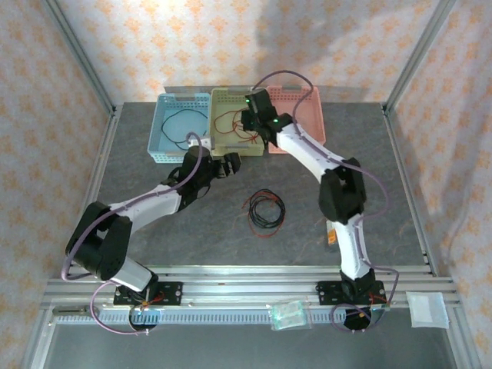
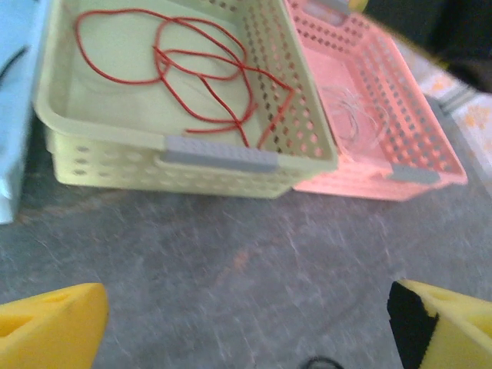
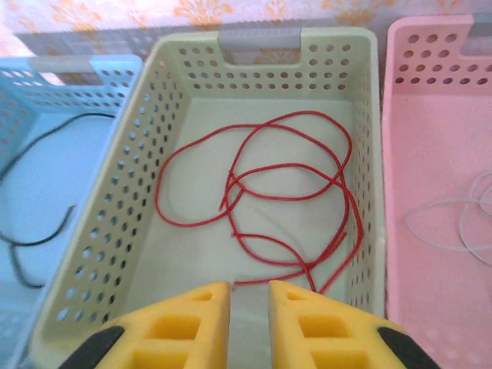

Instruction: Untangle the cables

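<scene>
Three baskets [image 3: 46, 77] [image 3: 138, 192] [image 3: 430, 69] hold black cable [image 3: 92, 116], red cable [image 3: 307, 114], whitish cable [image 3: 430, 207]; left fingers [image 2: 46, 327] wide apart, right fingers [image 3: 184, 323] barely parted.

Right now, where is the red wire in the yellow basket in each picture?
Top external: the red wire lies upper middle, inside the yellow basket.
Left wrist: top, left of centre.
Right wrist: centre.
Shared landmark: pink basket on the yellow basket's right.

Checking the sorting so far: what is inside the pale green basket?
A red cable lies in loose loops on the floor of the pale green basket, with nothing else visible. The right gripper hides the floor's near edge.
</scene>
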`<control>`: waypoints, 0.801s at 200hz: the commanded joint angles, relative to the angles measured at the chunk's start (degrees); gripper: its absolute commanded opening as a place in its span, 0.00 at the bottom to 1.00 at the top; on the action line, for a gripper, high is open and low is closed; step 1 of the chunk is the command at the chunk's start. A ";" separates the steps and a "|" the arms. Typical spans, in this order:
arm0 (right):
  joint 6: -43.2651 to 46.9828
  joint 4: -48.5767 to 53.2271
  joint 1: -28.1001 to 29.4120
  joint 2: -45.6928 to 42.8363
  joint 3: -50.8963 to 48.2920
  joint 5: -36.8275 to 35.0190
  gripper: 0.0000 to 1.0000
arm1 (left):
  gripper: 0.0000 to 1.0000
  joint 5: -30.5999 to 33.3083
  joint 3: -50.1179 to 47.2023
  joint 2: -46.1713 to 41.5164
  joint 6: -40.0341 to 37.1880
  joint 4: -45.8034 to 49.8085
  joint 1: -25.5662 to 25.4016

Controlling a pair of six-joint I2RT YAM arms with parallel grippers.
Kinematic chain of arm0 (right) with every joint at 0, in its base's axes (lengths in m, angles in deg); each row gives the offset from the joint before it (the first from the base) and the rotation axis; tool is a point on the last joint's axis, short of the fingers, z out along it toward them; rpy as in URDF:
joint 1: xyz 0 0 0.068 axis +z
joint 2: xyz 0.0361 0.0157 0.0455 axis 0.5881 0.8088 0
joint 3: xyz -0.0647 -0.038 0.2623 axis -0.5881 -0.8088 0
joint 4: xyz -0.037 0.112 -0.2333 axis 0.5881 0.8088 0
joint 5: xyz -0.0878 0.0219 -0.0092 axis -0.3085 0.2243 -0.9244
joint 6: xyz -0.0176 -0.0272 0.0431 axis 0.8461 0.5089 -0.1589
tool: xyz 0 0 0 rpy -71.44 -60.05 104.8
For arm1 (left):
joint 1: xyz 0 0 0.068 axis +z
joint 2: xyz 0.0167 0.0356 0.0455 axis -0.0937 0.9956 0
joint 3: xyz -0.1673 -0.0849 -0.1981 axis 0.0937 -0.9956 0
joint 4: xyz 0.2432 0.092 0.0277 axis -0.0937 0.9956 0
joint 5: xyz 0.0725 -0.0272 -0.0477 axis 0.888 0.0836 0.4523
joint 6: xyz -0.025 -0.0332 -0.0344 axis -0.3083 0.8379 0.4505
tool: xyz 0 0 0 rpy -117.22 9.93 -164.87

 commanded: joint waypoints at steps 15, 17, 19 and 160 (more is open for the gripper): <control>-3.03 -7.83 -0.19 -14.88 -18.07 1.55 0.20 | 0.88 2.94 -2.58 -2.39 -3.03 4.33 -4.75; -3.18 -7.98 -0.19 -15.72 -19.13 1.53 0.20 | 0.88 3.12 -2.60 -2.42 -3.02 4.60 -5.06; -3.37 -8.15 -0.19 -16.37 -20.12 1.49 0.20 | 0.88 3.29 -2.59 -2.48 -3.09 4.84 -5.36; -25.76 1.46 -0.19 -40.43 -56.66 5.05 0.17 | 0.84 5.95 -6.94 2.31 3.28 1.89 -20.75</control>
